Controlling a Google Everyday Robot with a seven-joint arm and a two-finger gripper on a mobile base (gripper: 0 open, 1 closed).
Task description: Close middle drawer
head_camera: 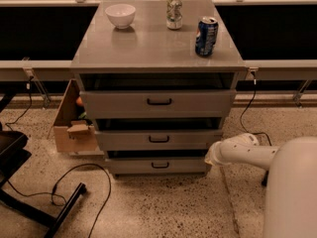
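Note:
The grey cabinet [153, 48] has three drawers. The middle drawer [129, 140] has a flat grey front and a small black bar handle [159, 139]. A dark gap shows above its front, so it stands slightly pulled out. My gripper [210, 158] is at the end of the white arm [247, 151], low at the cabinet's right front corner. It is beside the right ends of the middle and lowest drawer fronts. The top drawer [119, 103] and the lowest drawer [133, 165] also show dark gaps above their fronts.
A white bowl [120, 15], a silver can [174, 12] and a blue can [206, 35] stand on the cabinet top. A cardboard box [72, 128] sits left of the cabinet. Black cables [74, 182] and a dark stand [20, 182] lie on the floor at left.

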